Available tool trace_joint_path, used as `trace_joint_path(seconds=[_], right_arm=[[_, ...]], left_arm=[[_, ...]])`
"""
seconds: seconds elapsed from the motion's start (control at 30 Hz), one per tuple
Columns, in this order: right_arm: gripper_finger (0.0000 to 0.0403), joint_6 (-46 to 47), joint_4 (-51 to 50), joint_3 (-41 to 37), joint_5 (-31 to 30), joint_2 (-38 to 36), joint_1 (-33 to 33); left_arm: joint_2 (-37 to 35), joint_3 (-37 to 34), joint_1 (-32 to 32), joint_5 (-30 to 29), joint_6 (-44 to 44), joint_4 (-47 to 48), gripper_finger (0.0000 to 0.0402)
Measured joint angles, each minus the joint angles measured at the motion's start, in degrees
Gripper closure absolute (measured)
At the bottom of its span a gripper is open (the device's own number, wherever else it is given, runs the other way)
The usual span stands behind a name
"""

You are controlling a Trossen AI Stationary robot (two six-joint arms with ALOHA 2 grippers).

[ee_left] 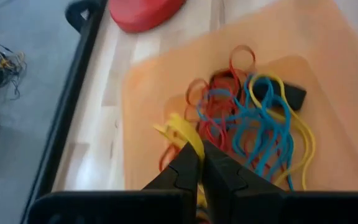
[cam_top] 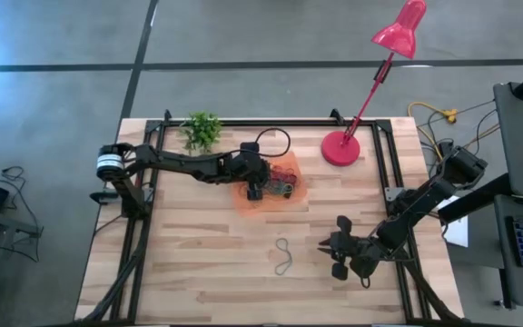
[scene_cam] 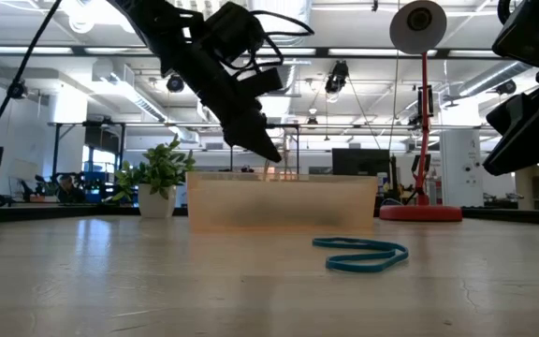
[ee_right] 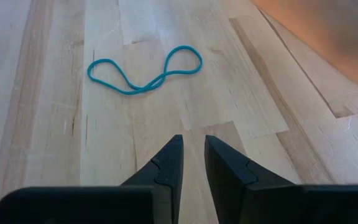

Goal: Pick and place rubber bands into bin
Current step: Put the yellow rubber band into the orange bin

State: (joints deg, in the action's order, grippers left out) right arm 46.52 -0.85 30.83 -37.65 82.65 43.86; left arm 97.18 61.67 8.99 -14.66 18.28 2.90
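1. Left gripper [ee_left: 201, 163], jaws clamped on a yellow rubber band [ee_left: 180, 132], hovers over the bin [cam_top: 266, 186], partly hiding it.
2. Right gripper [ee_right: 192, 155], jaws slightly apart and empty, sits at the teal band's [ee_right: 143, 70] 3 o'clock.
3. No legible writing.

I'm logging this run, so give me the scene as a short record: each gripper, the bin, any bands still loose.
left gripper: over the bin, shut on a yellow band
right gripper: low over bare table near the loose band, slightly open, holding nothing
bin: mid table, between the plant and lamp base
bands in bin: a tangle of red, blue, yellow, one black
loose band: teal, flat on the wood in a figure-eight, outside the bin
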Motion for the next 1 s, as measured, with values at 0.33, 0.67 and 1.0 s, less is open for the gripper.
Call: trace_joint_path(seconds=[0.33,0.67,1.0], right_arm=[[0.0346,-0.42,0.20,0.00,-0.01,0.00,0.01],[0.0346,-3.04,1.71,0.35,-4.78,0.00,-0.01],[0.0346,-3.04,1.99,0.55,-4.81,0.00,-0.01]], left_arm=[[0.99,-0.20,-0.04,0.00,-0.02,0.06,0.0402],[1.10,-0.20,0.00,-0.17,-0.08,0.30,0.0402],[1.10,-0.20,-0.02,3.50,-1.51,0.67,0.0356]])
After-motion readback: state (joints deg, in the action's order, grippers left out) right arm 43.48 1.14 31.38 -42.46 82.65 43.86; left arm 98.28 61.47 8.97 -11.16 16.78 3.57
